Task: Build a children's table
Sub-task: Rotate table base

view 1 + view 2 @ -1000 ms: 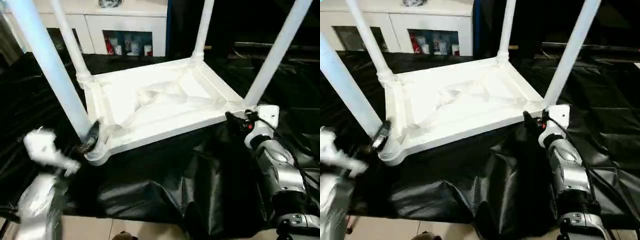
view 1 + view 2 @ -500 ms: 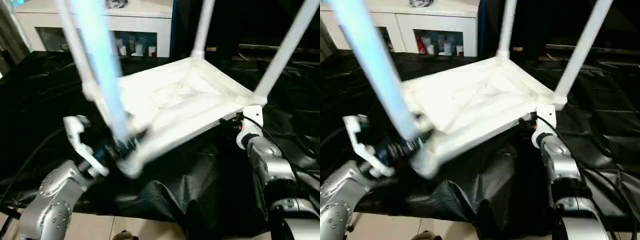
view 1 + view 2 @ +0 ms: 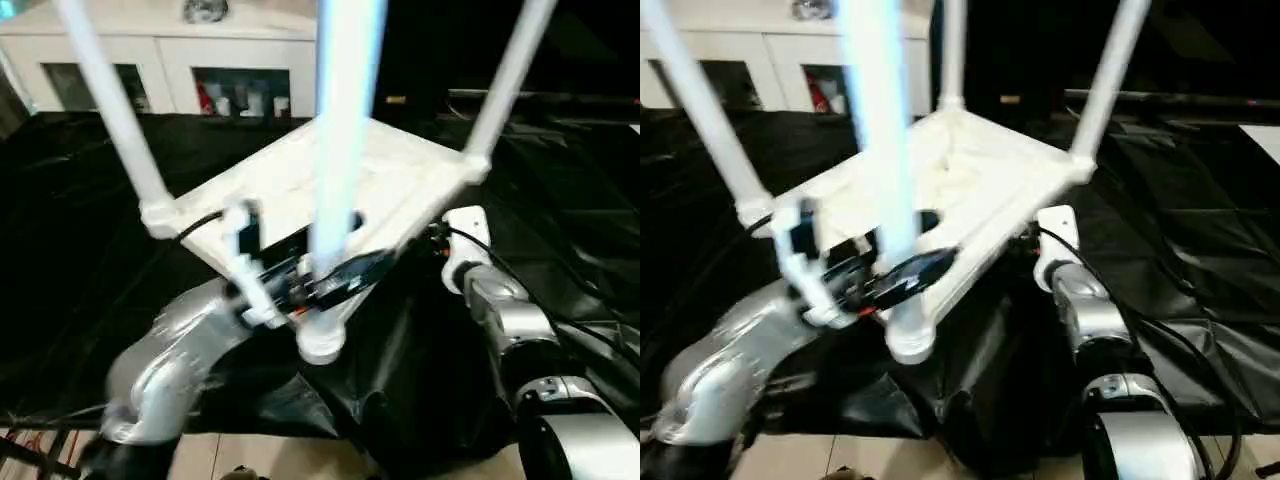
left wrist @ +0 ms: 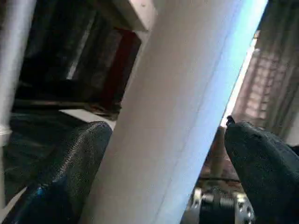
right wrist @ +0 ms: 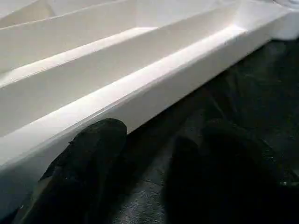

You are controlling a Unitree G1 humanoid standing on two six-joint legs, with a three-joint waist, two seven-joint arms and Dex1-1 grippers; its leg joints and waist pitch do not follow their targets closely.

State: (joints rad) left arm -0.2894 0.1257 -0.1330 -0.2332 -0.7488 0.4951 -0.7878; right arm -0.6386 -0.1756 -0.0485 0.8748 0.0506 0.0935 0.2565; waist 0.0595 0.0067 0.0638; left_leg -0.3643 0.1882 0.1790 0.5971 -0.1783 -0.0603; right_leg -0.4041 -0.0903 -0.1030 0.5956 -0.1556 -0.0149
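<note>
Since a second ago the upside-down children's table (image 3: 400, 180) is swivelling round, still flat on the black cloth (image 3: 90, 280). Centre of the head view, the left gripper (image 3: 320, 285) is clamping the near leg (image 3: 340, 150) to turn it. Left wrist view: fingers (image 4: 70, 163) are hugging that leg. Right wrist view: right gripper (image 5: 149, 163), fingers apart, is hovering under the tabletop's edge (image 5: 140, 88), probably to steady it.

The left arm bends across in front of the body, its silver forearm angled up and inward, and the left claw (image 3: 325, 283) has its two black fingers (image 4: 70, 172) spread wide on either side of a white leg (image 4: 182, 112). The right arm reaches forward with its forearm nearly straight, and the right claw (image 5: 154, 163) points ahead with its fingers apart, empty.
</note>
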